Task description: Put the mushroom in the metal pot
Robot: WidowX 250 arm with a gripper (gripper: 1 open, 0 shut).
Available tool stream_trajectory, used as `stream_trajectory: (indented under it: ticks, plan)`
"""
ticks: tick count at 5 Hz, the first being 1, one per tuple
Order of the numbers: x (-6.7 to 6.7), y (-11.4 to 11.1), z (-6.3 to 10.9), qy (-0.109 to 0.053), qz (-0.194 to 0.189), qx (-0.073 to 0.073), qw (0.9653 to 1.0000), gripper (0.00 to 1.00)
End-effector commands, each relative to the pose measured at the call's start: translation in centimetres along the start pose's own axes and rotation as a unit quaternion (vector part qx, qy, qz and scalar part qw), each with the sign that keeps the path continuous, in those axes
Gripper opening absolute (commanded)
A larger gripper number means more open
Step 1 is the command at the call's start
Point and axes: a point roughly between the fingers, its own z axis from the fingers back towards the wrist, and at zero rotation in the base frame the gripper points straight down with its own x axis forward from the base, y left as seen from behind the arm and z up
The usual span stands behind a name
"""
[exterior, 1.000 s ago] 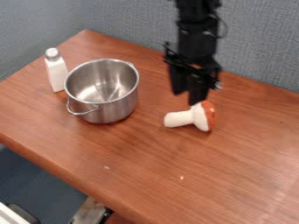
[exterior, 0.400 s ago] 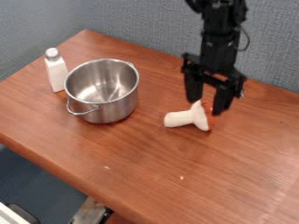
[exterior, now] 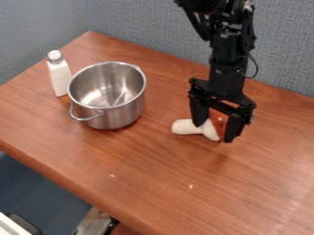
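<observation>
One arm works this table, and its gripper points straight down with the jaws spread wide, gripping nothing. The mushroom lies on its side on the bare wood table, directly under the gripper. Its cream stem points left, toward the metal pot, and its orange-red cap sits between the two fingers. The long axis therefore runs left to right, roughly along the line on which the jaws close. Whether the fingers already touch the cap cannot be determined. The pot stands upright and empty, well apart to the left and slightly farther back. A small white bottle stands just beyond its left side. Judged requirement: close on the cap, lift, then carry left over the rim.
</observation>
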Motion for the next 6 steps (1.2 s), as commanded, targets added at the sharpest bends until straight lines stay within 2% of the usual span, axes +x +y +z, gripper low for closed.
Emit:
stream_trajectory:
  ticks: [1, 2, 3, 5, 6]
  plan:
    - [-0.4, 1.6, 0.7, -0.005, -0.043, 0.005, 0.9990, 1.00]
    - [0.3, 3.1, 0.0, 0.004, -0.089, -0.001, 0.9960, 0.00]
    - [0.9, 4.1, -0.2, 0.007, -0.138, -0.009, 0.9904, 0.00]
    - [2.4, 6.2, 0.9, -0.048, -0.089, -0.004, 0.9949, 0.00]
    - [3.0, 7.2, 1.8, -0.080, -0.059, 0.000, 0.9951, 0.00]
